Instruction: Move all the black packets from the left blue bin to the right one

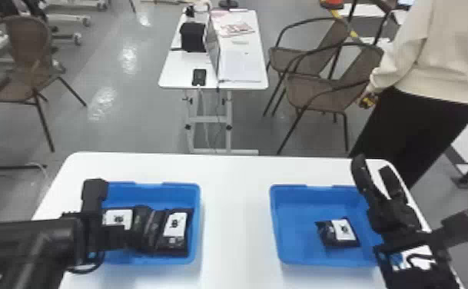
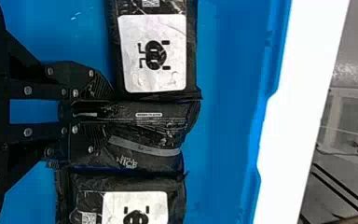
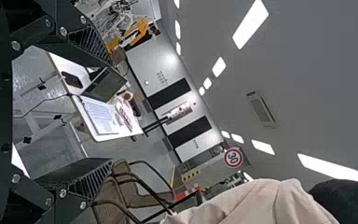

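My left gripper is down in the left blue bin, among several black packets. In the left wrist view, my left gripper is shut on a black packet standing on edge. A packet with a white label lies to one side of it, another labelled packet to the other. One black packet lies in the right blue bin. My right gripper is raised by that bin's far right corner; in the right wrist view, this gripper is open and holds nothing.
Both bins stand on a white table with a strip of tabletop between them. Beyond it are a smaller table with a laptop and some chairs. A person stands past the table's far right corner.
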`<state>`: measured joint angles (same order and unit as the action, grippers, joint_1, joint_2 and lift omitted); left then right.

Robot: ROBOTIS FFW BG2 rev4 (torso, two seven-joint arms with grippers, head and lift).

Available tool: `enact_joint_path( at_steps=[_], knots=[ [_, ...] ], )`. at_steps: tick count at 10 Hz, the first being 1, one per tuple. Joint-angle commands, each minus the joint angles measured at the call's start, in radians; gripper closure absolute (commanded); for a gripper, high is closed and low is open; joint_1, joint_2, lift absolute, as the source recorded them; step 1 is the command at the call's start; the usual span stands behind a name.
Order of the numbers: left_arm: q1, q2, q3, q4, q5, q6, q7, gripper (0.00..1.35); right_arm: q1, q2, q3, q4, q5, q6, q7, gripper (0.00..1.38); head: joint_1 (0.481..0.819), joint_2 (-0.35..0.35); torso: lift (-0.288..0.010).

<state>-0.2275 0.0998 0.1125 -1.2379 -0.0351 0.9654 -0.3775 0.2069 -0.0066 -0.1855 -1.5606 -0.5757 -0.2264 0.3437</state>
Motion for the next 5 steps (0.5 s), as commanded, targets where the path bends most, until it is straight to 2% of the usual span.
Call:
enact_joint_path(
  at_steps=[1,2,3,5],
  knots=[
    [0.002,0.017,-0.005,0.0,-0.08,-0.07,-0.098,1.22,0.0,0.0,0.008,0.004,-0.003,0.001,0.0,0.32,0.695,-0.05,0.0],
    [0.016,0.018,0.018,0.0,-0.111,-0.125,-0.193,1.22,-0.001,-0.001,0.011,0.005,-0.004,0.001,0.0,0.32,0.695,-0.048,0.0],
    [0.04,0.014,0.052,-0.003,-0.1,-0.212,-0.282,1.22,-0.001,-0.001,0.012,0.001,-0.004,0.007,0.001,0.32,0.695,-0.047,0.0],
    [0.109,-0.003,0.099,-0.054,-0.006,-0.427,-0.503,1.21,-0.006,-0.001,0.023,-0.003,-0.019,0.03,0.024,0.32,0.695,-0.062,0.0]
  ],
)
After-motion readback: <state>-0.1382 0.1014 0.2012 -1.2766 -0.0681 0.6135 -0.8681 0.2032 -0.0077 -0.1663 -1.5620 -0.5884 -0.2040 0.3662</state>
